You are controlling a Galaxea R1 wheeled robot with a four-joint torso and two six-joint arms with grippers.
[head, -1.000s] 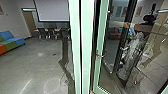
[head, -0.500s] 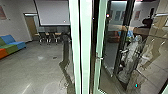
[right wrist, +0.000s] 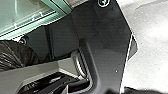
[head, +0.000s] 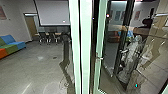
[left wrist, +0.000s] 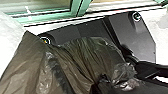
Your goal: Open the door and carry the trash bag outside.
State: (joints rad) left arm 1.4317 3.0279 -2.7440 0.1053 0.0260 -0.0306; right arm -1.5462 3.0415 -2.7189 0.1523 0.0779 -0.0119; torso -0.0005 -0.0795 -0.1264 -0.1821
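The trash bag (left wrist: 82, 55) is dark brown, w/ many folds, and in the L wrist view it lies very near the cam, in front of the robot's dark plate (left wrist: 142, 32). Its folds run together toward a dark, bunched place, approx. by the black robot parts. If the L gripper has hold of this bunch, I cannot tell, nor if it is wide or narrow. In the R wrist view, part of the bag is seen beyond the robot's pale bar (right wrist: 45, 71). State of the R gripper: also cannot tell. In the head view, a glass door w/ a green frame (head: 100, 35) and a handle (head: 100, 58) stands next to green posts (head: 86, 50); behind are a multicol. sofa (head: 12, 45) and a proj. screen (head: 53, 12).
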